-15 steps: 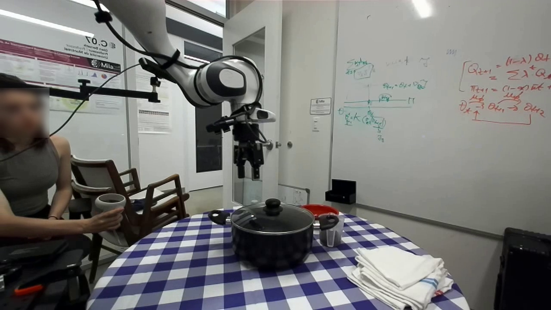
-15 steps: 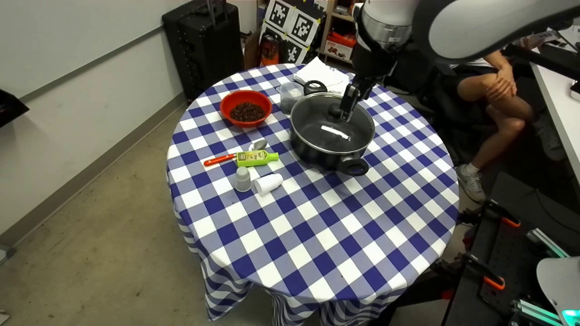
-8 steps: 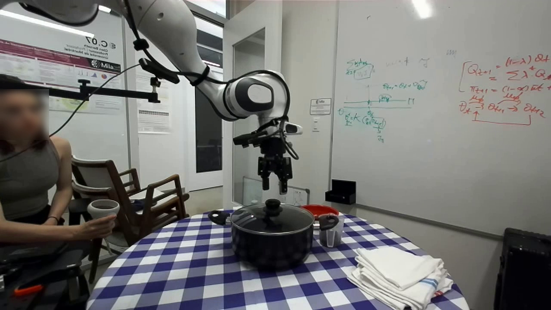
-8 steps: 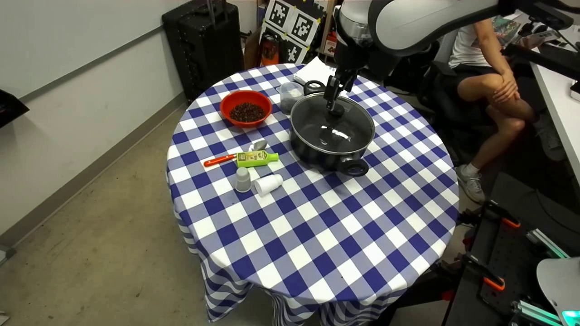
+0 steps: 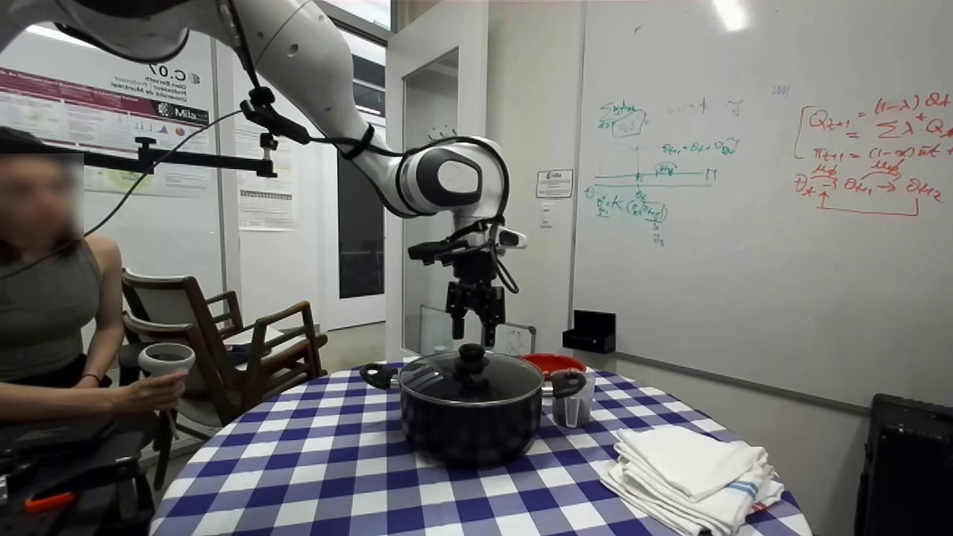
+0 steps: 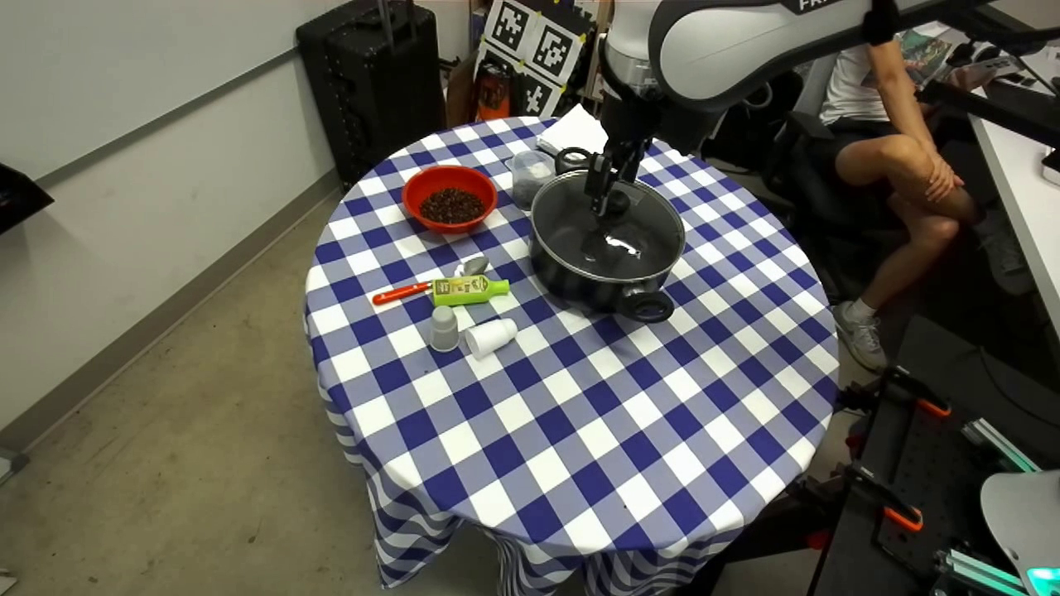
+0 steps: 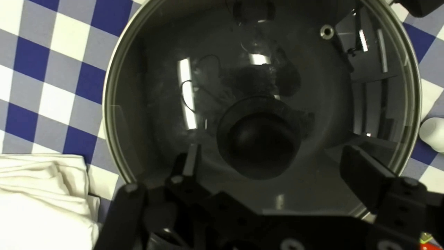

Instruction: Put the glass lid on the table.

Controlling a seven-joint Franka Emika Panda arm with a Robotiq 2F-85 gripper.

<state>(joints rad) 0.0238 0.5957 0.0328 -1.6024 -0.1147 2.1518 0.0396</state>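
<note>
The clear glass lid (image 5: 432,381) with its metal rim and dark knob (image 5: 471,359) sits on the black pot (image 5: 470,435). The lid also shows in an exterior view (image 6: 571,236) and fills much of the wrist view (image 7: 163,90). The pot stands on the table (image 6: 571,447) with the blue-and-white checkered cloth. My gripper (image 5: 473,337) is open and empty, just above the lid, pointing down. In the wrist view the knob (image 7: 262,140) lies ahead of and between the spread fingers (image 7: 270,150). Contact with the knob is not visible.
A red bowl (image 6: 451,204) of dark beans and a clear plastic cup (image 6: 530,178) stand beside the pot. A green bottle (image 6: 468,290), an orange-handled utensil (image 6: 402,292) and small white cups (image 6: 491,337) lie nearby. Folded white towels (image 5: 692,476) lie on the table. A person (image 5: 56,320) sits beside it.
My gripper has come down and across to a place just above the lid's knob, slowing in the last half second. It stays open. The lid and pot have not moved. The person's cup shifted.
</note>
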